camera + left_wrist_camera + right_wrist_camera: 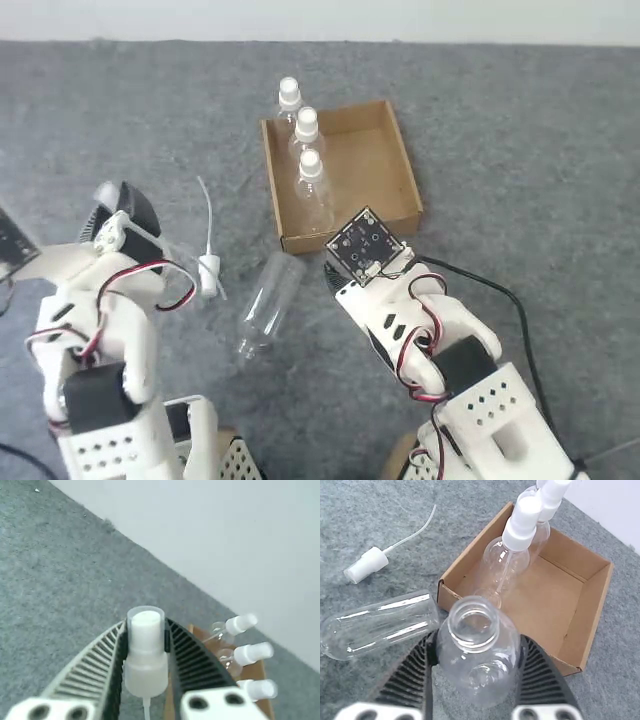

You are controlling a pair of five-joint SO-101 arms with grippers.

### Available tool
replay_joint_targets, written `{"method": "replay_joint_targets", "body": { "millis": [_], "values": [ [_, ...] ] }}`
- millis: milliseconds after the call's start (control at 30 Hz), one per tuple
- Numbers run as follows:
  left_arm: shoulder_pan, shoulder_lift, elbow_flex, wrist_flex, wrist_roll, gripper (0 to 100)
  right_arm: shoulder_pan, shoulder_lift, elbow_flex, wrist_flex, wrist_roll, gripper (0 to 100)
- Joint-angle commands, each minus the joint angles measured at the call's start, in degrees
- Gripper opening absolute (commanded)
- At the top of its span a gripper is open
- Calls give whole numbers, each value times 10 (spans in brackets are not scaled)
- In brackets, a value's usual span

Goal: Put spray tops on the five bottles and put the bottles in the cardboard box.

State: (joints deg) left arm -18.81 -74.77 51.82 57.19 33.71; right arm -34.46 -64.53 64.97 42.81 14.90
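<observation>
Left hand (145, 626) clamped on a spray top (146, 665). Right hand (477, 641) gripping an uncapped bottle (475, 672). Cardboard box (405, 170) at right hand's 12 o'clock, three capped bottles (310, 165) along its 9 o'clock wall. Bare bottle (268, 305) lies on carpet (520, 120) at box's 7 o'clock, loose top (209, 272) at its 9 o'clock.

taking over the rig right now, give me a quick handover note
Left jaws: shut on a spray top.
Right jaws: shut on an open bottle.
Done: three capped bottles stand in the cardboard box.
On the carpet: one uncapped bottle lying down, a spare spray top beside it.
Left: cap and box the held bottle, then the lying one.
</observation>
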Motion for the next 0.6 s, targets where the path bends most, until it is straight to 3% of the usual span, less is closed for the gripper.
{"method": "replay_joint_targets", "body": {
  "millis": [0,267,567],
  "values": [
    [12,-27,-22,-18,26,11,1,-19,-6,-7,-4,37],
    [97,-76,-25,-32,27,11,-37,-111,-3,45,-5,37],
    [101,-153,-8,-113,27,11,-61,-194,43,35,0,37]
  ]
}}
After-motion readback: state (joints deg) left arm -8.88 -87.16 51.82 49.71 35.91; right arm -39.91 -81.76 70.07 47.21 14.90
